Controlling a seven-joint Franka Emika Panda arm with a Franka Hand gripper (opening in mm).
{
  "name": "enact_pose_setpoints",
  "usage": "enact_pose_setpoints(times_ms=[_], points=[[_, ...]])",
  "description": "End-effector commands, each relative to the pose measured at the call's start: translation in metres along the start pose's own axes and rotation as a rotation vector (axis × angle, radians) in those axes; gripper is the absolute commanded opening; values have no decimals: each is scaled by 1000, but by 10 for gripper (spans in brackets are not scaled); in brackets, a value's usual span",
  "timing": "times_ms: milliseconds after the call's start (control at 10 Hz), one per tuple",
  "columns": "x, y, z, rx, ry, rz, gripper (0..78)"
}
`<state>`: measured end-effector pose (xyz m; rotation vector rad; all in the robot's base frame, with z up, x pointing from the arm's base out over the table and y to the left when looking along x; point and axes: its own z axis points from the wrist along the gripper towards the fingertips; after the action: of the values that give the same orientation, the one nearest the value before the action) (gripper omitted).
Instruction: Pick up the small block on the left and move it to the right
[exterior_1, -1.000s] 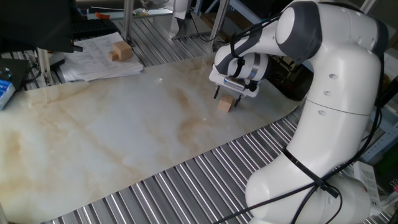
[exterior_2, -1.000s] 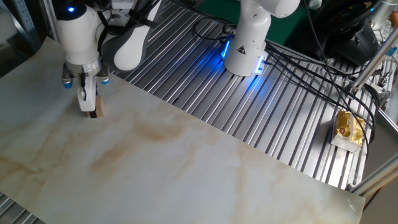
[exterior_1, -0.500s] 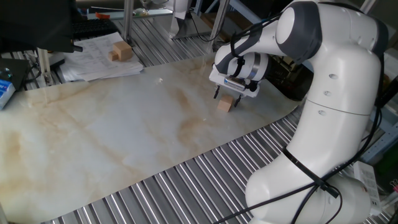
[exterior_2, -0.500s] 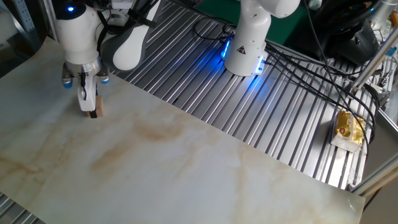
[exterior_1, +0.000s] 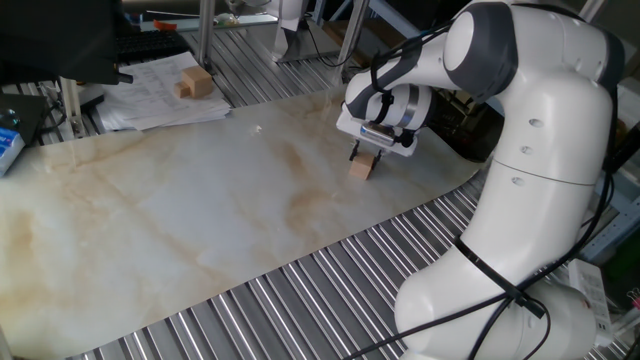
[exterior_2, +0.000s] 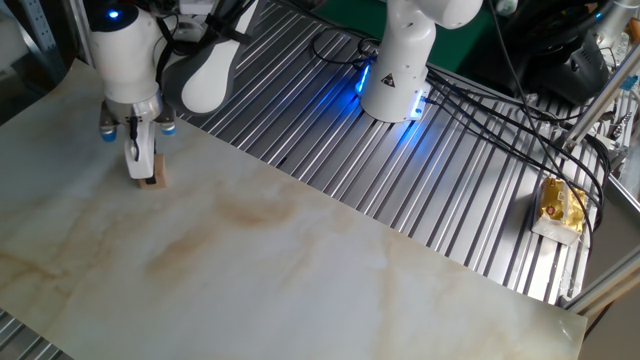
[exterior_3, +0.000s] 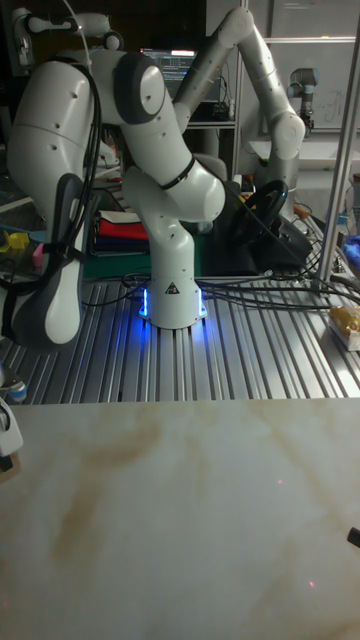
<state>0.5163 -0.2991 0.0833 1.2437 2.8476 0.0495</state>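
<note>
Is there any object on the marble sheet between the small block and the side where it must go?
Nothing visible: the gripper is at the small block, and the marble sheet shows no other object.

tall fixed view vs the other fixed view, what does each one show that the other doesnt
Only the tall fixed view shows the second grey-and-white robot arm behind and the monitor at the back; the block is at the left edge of its picture.

Only the other fixed view shows the whole end effector down over the small block on the marbled sheet, fingers closing toward the block's sides.

Both show the arm's blue-lit base on the ribbed metal table, and the yellow packet at the right.
</note>
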Motion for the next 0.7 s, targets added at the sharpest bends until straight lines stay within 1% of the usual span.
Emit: enact_pose_setpoints(times_ms=[100,600,700], points=[[-1,0,-1,-2,-2,6,12],[-1,0,-1,-2,-2,6,12],[-2,0,-9,22,-15,-1,12]])
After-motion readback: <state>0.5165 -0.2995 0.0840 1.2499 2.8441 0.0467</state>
